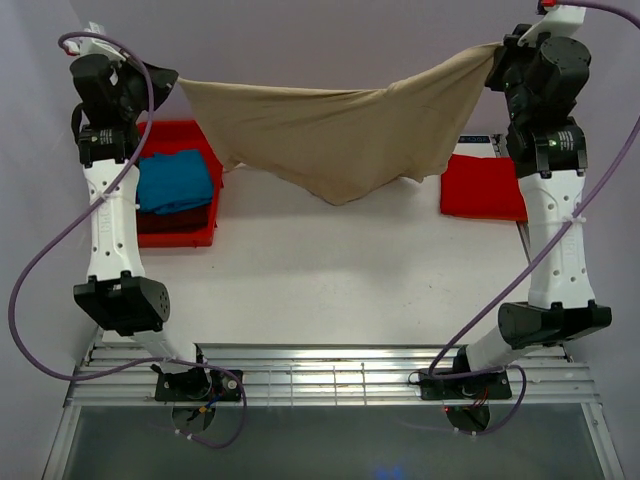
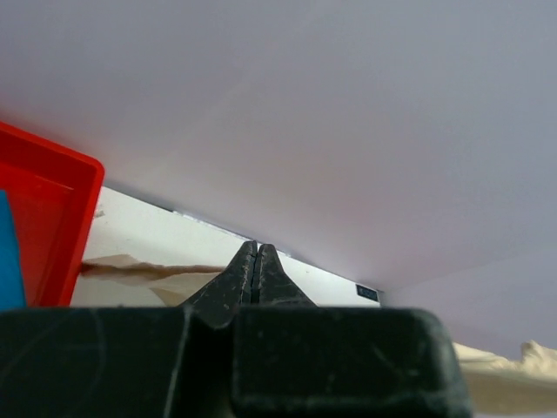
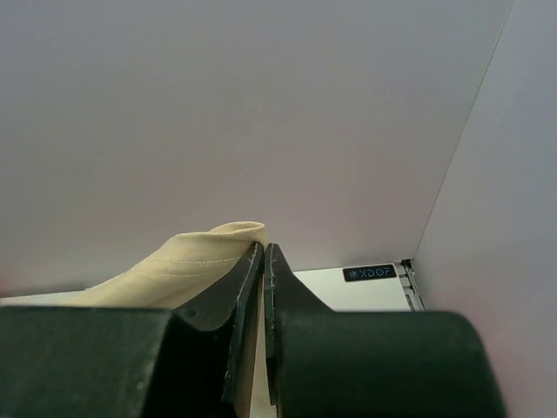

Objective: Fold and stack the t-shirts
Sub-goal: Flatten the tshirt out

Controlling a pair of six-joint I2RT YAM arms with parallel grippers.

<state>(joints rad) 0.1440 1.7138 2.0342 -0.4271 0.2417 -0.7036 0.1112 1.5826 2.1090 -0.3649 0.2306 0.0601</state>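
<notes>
The surface (image 1: 330, 270) below is bare in the middle, and that is where I judge this shirt should land. The tan t-shirt (image 1: 340, 130) hangs in the air across the far side, stretched between both arms, its top edge nearly straight and its body sagging to a low point right of centre. To do this step well I would lower both arms together and level, so the hanging hem touches down first, then draw the top edge towards me so the cloth lies flat without bunching. Uneven height would likely let it slide to one side.

The red tray (image 1: 190, 240) sits at the left with the blue t-shirt (image 1: 175, 180) folded in it; the red t-shirt (image 1: 480, 185) lies folded at the right, and the lowering path should stay between them.

The left gripper (image 1: 165, 80) pinches the shirt's left corner, fingers pressed together, though its wrist view hides the cloth at the tips. The right gripper (image 1: 497, 62) clamps the other corner, and a seamed fold pokes up just beside its closed fingers (image 3: 248, 274).
</notes>
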